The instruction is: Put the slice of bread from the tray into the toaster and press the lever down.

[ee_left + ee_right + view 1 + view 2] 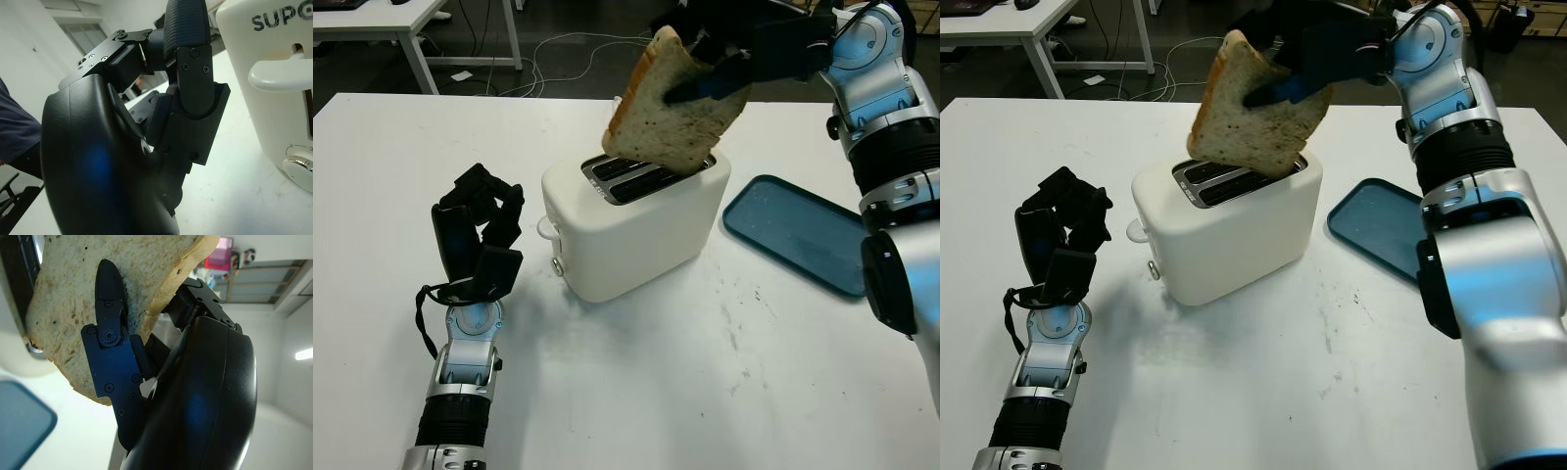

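Bread (671, 110): one speckled slice with a brown crust, held tilted above the toaster (636, 221), lower corner over the front slot's opening, not seated. Toaster: white, two-slot, stood at table centre, slots empty. Lever (279, 77) was seen up at the top of its track on the end face, dial below it. Tray (798, 233): teal, flat, empty, placed just right of the toaster.

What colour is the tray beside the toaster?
Dark teal blue; the tray shows best in the left eye view.
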You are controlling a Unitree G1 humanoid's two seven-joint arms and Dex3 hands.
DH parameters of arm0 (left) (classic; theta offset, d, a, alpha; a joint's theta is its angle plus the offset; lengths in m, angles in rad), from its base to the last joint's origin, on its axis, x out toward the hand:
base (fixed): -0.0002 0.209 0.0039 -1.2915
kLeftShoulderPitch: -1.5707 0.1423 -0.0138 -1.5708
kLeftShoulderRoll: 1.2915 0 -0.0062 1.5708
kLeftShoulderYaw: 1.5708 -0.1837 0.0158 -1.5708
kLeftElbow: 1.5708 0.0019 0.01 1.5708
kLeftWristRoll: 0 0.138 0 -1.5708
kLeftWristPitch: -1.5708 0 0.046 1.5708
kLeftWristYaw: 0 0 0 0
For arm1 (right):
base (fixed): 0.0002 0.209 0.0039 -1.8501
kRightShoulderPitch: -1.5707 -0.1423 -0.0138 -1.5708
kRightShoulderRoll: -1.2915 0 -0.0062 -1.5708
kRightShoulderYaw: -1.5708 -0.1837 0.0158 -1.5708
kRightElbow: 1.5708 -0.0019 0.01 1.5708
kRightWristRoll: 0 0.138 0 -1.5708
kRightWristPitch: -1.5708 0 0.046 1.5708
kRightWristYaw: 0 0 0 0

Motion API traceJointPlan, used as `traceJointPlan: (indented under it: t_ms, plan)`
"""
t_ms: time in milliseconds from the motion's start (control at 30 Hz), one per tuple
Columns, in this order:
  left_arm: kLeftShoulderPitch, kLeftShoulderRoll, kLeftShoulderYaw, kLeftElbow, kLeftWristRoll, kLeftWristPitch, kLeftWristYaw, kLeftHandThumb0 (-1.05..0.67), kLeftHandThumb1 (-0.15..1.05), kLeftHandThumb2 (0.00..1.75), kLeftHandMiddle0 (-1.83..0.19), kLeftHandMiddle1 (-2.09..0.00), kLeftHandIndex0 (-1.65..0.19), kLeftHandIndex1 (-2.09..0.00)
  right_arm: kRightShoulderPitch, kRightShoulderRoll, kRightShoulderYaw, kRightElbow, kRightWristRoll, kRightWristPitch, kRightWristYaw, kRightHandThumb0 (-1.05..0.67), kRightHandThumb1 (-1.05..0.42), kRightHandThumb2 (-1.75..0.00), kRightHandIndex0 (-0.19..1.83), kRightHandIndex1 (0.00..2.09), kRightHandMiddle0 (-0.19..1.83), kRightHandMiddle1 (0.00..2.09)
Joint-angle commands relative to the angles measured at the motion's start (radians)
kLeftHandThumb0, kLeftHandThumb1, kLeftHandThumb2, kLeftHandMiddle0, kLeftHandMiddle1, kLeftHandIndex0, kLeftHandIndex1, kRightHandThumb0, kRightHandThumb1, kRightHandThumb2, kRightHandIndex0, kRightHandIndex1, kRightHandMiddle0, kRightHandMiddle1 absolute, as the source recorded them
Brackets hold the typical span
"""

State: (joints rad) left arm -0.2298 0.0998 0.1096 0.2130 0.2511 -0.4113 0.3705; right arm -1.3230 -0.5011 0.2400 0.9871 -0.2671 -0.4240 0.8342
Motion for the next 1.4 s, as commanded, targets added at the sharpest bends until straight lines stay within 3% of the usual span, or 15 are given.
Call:
traceJointPlan:
  t_ms: [0, 433, 833, 1367]
  plan:
    - [-0.001, 0.004, -0.001, -0.014, 0.004, 0.005, -0.002, -0.84, 0.92, 0.37, -1.2, -1.58, -0.91, -1.55, 0.014, -0.019, 0.02, -0.008, -0.029, 0.016, 0.006, -0.43, -0.92, -0.48, 1.02, 1.75, 0.72, 1.75]
    - [0.0, -0.001, -0.001, -0.016, 0.002, 0.004, -0.004, -0.84, 0.92, 0.35, -1.2, -1.57, -0.91, -1.54, 0.046, -0.023, 0.049, -0.005, -0.025, -0.111, 0.075, -0.4, -0.92, -0.49, 1.08, 1.75, 0.77, 1.75]
    - [0.005, -0.006, -0.001, -0.026, -0.002, 0.01, -0.006, -0.84, 0.92, 0.35, -1.19, -1.59, -0.9, -1.55, 0.045, 0.004, 0.088, -0.09, -0.035, -0.104, 0.115, -0.4, -0.92, -0.44, 1.09, 1.75, 0.81, 1.75]
    - [0.013, -0.012, -0.002, -0.027, 0.004, 0.006, 0.005, -0.83, 0.92, 0.35, -1.2, -1.6, -0.9, -1.56, 0.019, 0.049, 0.171, -0.12, -0.162, -0.218, -0.018, -0.44, -0.92, -0.4, 1.12, 1.75, 0.87, 1.75]
